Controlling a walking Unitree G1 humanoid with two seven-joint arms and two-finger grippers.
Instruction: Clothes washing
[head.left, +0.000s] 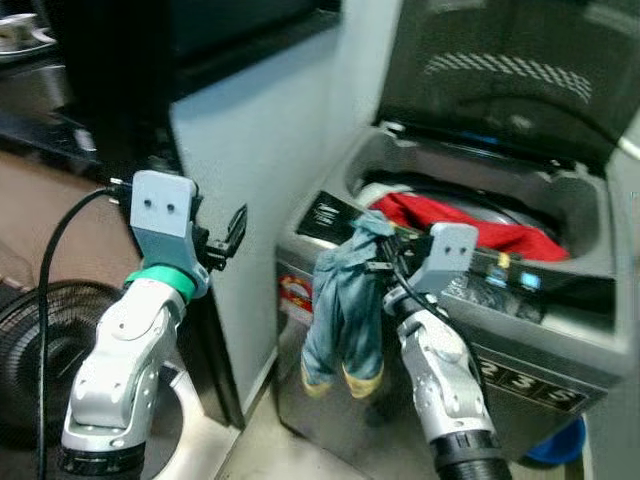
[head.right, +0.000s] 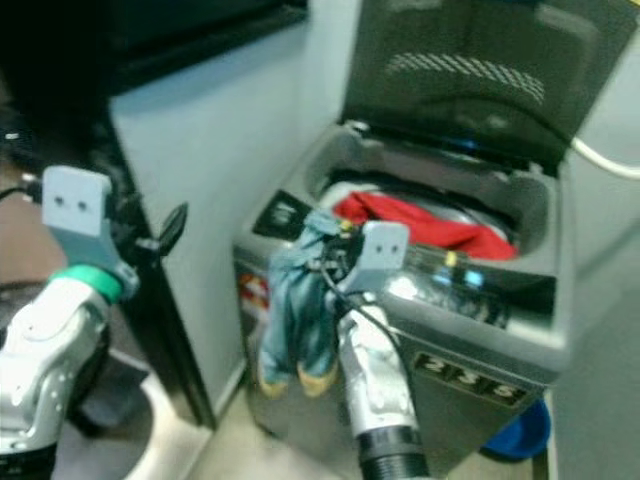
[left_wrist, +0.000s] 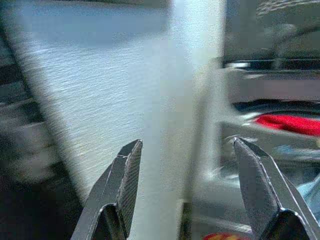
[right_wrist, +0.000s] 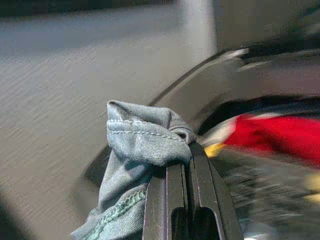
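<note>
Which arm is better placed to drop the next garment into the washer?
Right. The right gripper is shut on the blue-grey garment at the open washing machine's front edge, beside the red cloth in its drum. The left gripper is open beside the white wall.

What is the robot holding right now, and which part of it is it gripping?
The right gripper is shut on a blue-grey garment, pinching a bunched fold at its top so the rest hangs down before the washing machine. The left gripper is open, holding nothing.
</note>
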